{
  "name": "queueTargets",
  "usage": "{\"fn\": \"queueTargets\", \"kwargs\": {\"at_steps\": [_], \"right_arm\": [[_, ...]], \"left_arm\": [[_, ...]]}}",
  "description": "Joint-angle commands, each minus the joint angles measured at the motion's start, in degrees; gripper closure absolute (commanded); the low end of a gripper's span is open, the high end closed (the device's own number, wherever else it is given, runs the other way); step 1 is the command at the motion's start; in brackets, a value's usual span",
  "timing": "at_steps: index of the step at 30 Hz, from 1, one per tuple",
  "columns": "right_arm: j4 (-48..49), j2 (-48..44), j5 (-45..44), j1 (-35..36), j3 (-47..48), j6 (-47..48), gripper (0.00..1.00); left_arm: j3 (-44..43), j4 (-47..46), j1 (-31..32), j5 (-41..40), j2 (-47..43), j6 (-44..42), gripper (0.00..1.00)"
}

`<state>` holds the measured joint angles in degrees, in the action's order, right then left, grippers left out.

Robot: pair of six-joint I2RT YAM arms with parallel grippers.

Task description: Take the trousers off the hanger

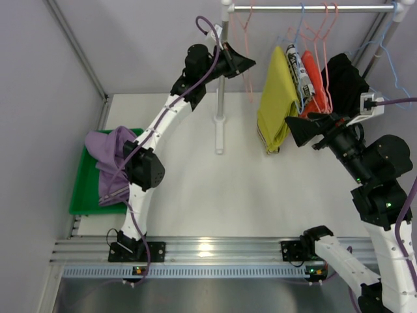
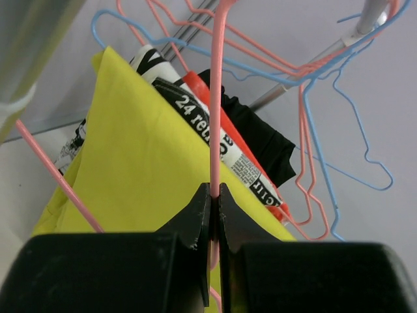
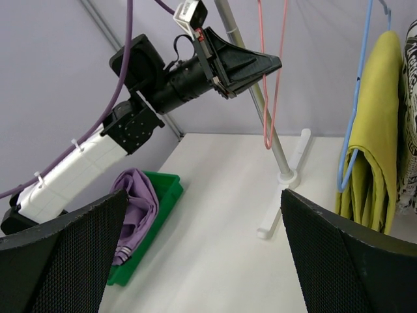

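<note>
The lilac trousers (image 1: pixel 111 156) lie bunched in the green tray (image 1: pixel 81 189) at the table's left, also seen in the right wrist view (image 3: pixel 133 208). The bare pale pink hanger (image 1: pixel 249 85) hangs beside the rack post, its top reaching up toward the rail. My left gripper (image 1: pixel 244 65) is shut on the hanger's thin wire (image 2: pixel 215 98), pinched between the jaw tips (image 2: pixel 215 190). From the right wrist the hanger (image 3: pixel 267 98) runs down past the left gripper (image 3: pixel 273 63). My right gripper (image 1: pixel 293 130) stands open (image 3: pixel 203 195), holding nothing, in front of the hanging clothes.
A mustard-yellow garment (image 1: pixel 277 98), a printed cloth, a red one and a black garment (image 1: pixel 345 78) hang from the rail (image 1: pixel 313 8) on blue and pale pink hangers. The white rack post (image 1: pixel 220 85) stands on the table with its foot (image 3: pixel 287 189).
</note>
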<state>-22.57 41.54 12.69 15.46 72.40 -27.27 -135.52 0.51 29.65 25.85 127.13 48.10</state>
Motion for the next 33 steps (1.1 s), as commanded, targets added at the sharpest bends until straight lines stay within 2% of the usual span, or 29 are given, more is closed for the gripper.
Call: {"fn": "queueTargets", "kwargs": {"at_steps": [1, 6, 8, 10, 11, 12, 13, 14, 15, 20, 24, 30, 33], "right_arm": [[-0.5, 0.1, 0.8, -1.0, 1.2, -0.3, 0.01], [-0.9, 0.1, 1.0, -1.0, 1.5, 0.1, 0.01], [-1.1, 0.2, 1.1, -1.0, 1.6, 0.3, 0.01], [-1.1, 0.1, 1.1, -1.0, 1.6, 0.5, 0.00], [-1.1, 0.2, 1.3, -1.0, 1.5, 0.8, 0.00], [-1.0, 0.1, 1.5, -1.0, 1.4, 1.0, 0.01], [-1.0, 0.0, 1.5, -1.0, 1.3, 1.6, 0.01], [-0.8, -0.2, 1.6, -1.0, 0.7, 2.0, 0.01], [-0.7, -0.4, 1.4, -1.0, 0.3, 2.6, 0.01], [-0.5, -1.9, 1.0, -1.0, -2.7, 5.0, 0.00], [-0.5, -2.4, 0.1, -1.0, -3.8, 6.3, 0.01], [-0.9, -1.8, 0.1, -1.0, -5.1, 9.2, 0.01], [-3.8, -0.2, 0.7, -1.0, -4.6, 10.8, 0.01]], "left_arm": [[1.9, -0.8, 0.0, 0.2, -1.9, 0.7, 1.00], [5.3, -0.8, 0.1, 1.5, -2.6, 1.9, 1.00], [6.2, -0.8, 0.1, 1.2, -2.9, 1.9, 0.88], [6.7, -0.8, 0.1, 1.0, -3.7, 2.0, 0.67], [6.8, -0.9, 0.1, 1.2, -4.1, 2.0, 0.52], [6.8, -1.0, 0.1, 1.4, -4.8, 1.9, 0.29], [6.8, -1.1, 0.1, 1.6, -5.3, 1.6, 0.17], [6.7, -1.0, 0.1, 1.8, -5.8, 0.2, 0.06], [6.6, -0.8, 0.1, 2.1, -7.1, -0.6, 0.01], [9.2, 4.3, 0.2, 1.7, -12.7, -5.5, 0.01], [15.4, 8.8, 0.1, 1.5, -22.1, -11.1, 0.01], [21.5, 26.3, -1.6, -2.3, -32.4, -26.3, 0.01], [27.1, 32.5, -5.3, -3.2, -38.4, -32.0, 0.01]]}}
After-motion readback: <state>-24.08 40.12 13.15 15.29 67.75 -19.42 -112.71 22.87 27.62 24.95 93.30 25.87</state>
